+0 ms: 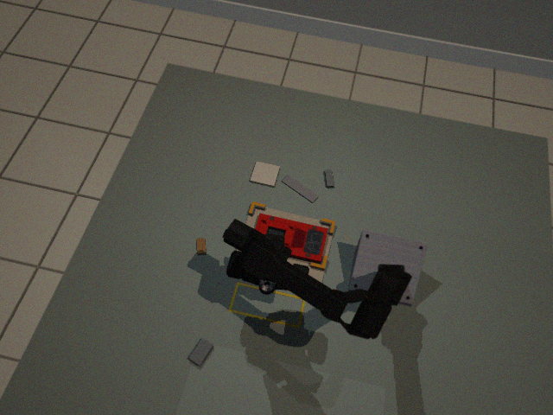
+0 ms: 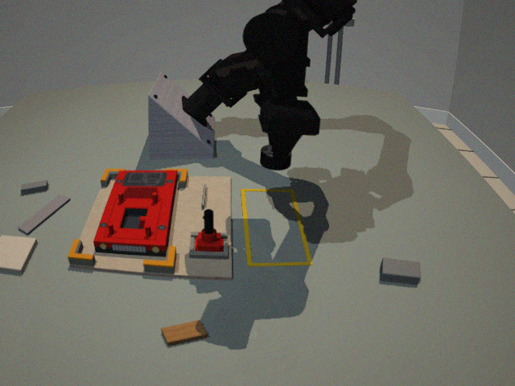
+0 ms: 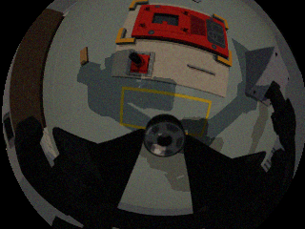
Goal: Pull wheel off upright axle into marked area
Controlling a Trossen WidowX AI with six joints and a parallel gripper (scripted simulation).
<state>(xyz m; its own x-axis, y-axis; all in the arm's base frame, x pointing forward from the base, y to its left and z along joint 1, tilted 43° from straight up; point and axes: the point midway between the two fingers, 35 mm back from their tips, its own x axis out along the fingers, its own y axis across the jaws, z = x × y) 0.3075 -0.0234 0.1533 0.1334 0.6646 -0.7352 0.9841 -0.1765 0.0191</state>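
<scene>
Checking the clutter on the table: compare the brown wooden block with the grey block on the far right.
The brown wooden block is tan with a wood grain; the grey block is plain grey. In the exterior view the wooden block looks thinner and flatter and lies askew; the grey block looks thicker and lies nearly square to the view. Both lie flat on the table, outside the yellow marked area.

Grey-green table (image 2: 374, 332), scattered blocks (image 2: 400, 270)
</scene>
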